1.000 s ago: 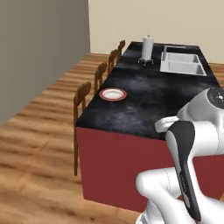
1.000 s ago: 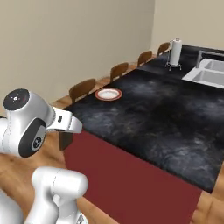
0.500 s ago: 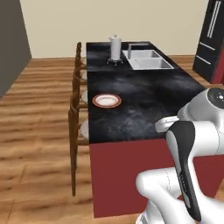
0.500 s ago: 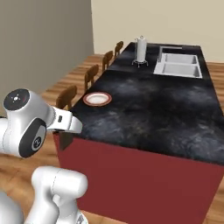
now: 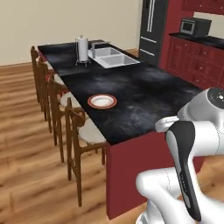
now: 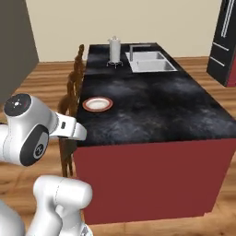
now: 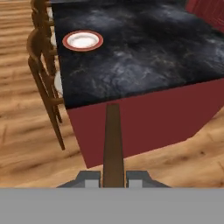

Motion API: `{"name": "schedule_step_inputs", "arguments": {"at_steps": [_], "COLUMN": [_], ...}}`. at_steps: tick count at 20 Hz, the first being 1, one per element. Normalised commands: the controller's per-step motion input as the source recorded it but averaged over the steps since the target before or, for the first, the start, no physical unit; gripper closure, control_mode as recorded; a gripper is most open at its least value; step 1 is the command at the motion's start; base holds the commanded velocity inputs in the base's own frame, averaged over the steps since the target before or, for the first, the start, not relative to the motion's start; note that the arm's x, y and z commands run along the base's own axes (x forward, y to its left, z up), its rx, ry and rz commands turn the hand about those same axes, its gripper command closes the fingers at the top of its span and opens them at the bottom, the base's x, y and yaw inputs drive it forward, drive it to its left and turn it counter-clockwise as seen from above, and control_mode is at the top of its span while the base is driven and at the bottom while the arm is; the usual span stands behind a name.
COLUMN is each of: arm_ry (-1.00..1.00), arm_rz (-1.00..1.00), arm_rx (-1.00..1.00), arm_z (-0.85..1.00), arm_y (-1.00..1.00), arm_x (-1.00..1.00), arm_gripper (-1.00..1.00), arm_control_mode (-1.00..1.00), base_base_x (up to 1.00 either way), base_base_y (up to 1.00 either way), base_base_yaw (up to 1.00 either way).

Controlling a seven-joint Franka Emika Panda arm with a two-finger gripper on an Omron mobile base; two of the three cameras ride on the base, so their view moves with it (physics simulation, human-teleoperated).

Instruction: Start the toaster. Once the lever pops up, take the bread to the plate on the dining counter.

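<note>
We are facing the dining surface, a broad island with a black marbled top and a red base, and it is running away from us in both base views. Wooden stools are lining its left side. A double sink is sitting in the far part of the top, and a paper towel stand is standing upright just beside the sink, on its left. A dark fridge and red cabinets carrying a microwave are standing beyond the island to the right.

The plate, white with a reddish-orange rim, is lying flat near the stool-side edge of the top, well apart from the sink.

In the hand view the pincer is clenching the bread, a thin dark brown slice seen edge-on between the tips, hanging short of the near end of the island, well apart from the plate.
</note>
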Motion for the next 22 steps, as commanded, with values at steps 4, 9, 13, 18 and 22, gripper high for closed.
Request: {"name": "schedule_step_inputs", "arguments": {"at_steps": [4, 9, 13, 18, 22], "arm_ry": [0.00, 0.00, 0.00, 0.00, 0.00], "arm_rz": [0.00, 0.00, 0.00, 0.00, 0.00], "arm_rx": [0.00, 0.00, 0.00, 0.00, 0.00], "arm_z": [0.00, 0.00, 0.00, 0.00, 0.00], "arm_y": [0.00, 0.00, 0.00, 0.00, 0.00], "arm_x": [0.00, 0.00, 0.00, 0.00, 0.00], "arm_gripper": [1.00, 1.00, 1.00, 1.00, 1.00], "arm_control_mode": [1.00, 1.00, 1.00, 1.00, 1.00], "base_base_x": [0.00, 0.00, 0.03, 0.04, 0.05], "base_base_y": [1.00, 1.00, 1.00, 1.00, 1.00], "base_base_yaw": [-0.59, -0.58, -0.59, -0.59, -0.60]}}
